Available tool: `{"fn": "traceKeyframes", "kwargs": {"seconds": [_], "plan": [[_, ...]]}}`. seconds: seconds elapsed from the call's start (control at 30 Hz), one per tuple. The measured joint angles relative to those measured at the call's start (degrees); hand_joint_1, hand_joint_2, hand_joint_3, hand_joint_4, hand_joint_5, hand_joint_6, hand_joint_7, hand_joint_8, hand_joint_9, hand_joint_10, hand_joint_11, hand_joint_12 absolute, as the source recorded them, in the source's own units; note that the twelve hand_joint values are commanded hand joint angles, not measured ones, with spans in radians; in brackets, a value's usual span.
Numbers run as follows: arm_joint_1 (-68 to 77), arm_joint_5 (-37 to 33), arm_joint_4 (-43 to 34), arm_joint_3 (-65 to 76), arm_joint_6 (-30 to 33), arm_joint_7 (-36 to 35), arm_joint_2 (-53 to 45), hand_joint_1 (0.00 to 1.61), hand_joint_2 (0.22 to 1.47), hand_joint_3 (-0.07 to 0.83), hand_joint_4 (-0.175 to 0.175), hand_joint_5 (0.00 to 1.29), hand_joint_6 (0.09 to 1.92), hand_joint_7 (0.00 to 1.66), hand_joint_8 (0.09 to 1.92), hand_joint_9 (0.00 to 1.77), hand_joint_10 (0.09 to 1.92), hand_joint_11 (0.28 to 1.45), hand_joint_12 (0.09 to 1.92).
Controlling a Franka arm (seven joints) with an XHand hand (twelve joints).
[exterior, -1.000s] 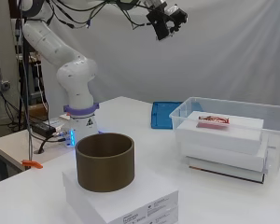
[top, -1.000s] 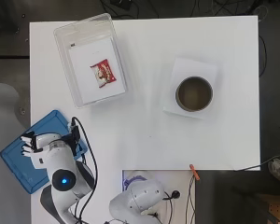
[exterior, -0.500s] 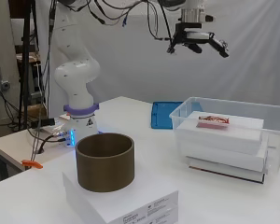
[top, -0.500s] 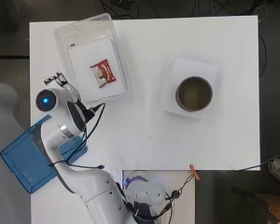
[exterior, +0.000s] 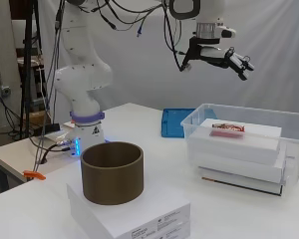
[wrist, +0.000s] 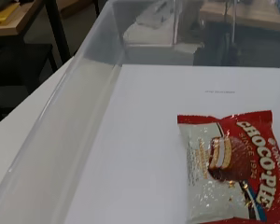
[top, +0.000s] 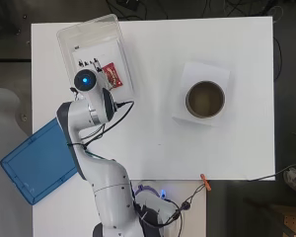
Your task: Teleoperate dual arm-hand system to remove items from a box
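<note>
One snack pack (wrist: 231, 163), red and white wrapper, lies flat on the white slab (exterior: 241, 134) inside the clear box (exterior: 199, 115); its far end is cut off at the wrist view's edge. One box only, at the table's (top: 153, 143) far left corner in the overhead view, and the slab inside looks like a stack of white boxes, though the side view doesn't settle how many. Hand (exterior: 220, 55) hangs high above the box, touching nothing, fingers (exterior: 240, 63) spread apart and nearly straight. In the overhead view the arm covers the hand and part of the box. One blue lid (top: 34, 163) lies across the table's left edge, partly under the arm. One brown cylinder (top: 205, 99) stands on one white carton (exterior: 134, 214), well apart from the box. One orange clip (top: 205, 181) at the near edge.
</note>
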State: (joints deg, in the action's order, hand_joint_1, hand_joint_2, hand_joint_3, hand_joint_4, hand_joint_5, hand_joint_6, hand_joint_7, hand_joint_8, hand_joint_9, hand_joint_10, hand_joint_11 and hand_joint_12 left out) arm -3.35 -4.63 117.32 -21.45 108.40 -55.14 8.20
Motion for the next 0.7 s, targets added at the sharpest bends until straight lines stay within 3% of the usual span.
{"fn": "traceKeyframes", "kwargs": {"seconds": [0.13, 0.37, 0.57, 0.7], "plan": [[-30.9, -6.9, -0.7, -26.6, -1.4, -5.7, 8.2, 0.12, 1.0, 0.001, -0.039, 0.39, 0.09, 0.72, 0.09, 0.78, 0.09, 0.68, 0.09], [-76.1, -15.1, -1.1, -65.3, -2.2, -13.7, 17.8, 0.13, 0.98, -0.007, -0.038, 0.35, 0.09, 0.62, 0.09, 0.71, 0.09, 0.63, 0.09], [-82.6, -16.6, 0.9, -73.0, -0.6, -16.6, 19.2, 0.15, 0.98, 0.0, -0.038, 0.42, 0.09, 0.72, 0.09, 0.77, 0.09, 0.66, 0.09], [-80.5, -17.2, 2.8, -72.7, 0.7, -18.7, 19.7, 0.16, 0.99, 0.003, -0.014, 0.46, 0.09, 0.69, 0.09, 0.74, 0.09, 0.66, 0.09]]}}
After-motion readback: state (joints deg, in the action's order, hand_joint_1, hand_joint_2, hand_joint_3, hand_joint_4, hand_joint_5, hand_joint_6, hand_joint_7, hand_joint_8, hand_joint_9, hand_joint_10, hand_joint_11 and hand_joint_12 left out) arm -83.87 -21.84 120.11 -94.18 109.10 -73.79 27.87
